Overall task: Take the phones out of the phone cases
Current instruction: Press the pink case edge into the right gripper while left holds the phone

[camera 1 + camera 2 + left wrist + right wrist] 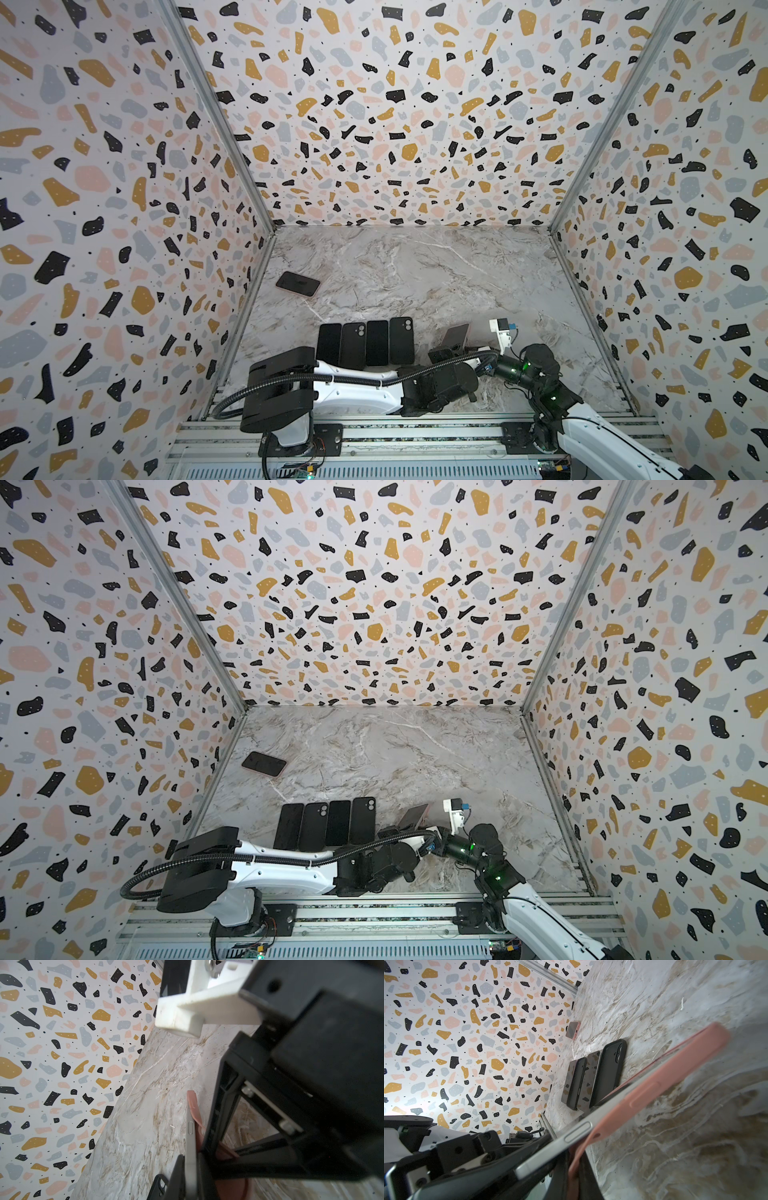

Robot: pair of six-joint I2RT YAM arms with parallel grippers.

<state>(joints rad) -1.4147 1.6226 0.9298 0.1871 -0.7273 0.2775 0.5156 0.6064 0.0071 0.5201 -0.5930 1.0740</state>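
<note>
White arm shells with black joints; ribbed black hose on the left one, green lights on the right; black, truss-framed left claw.

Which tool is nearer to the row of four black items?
Left. The left tool is just right of the row; the right tool meets it there from the right.
</note>
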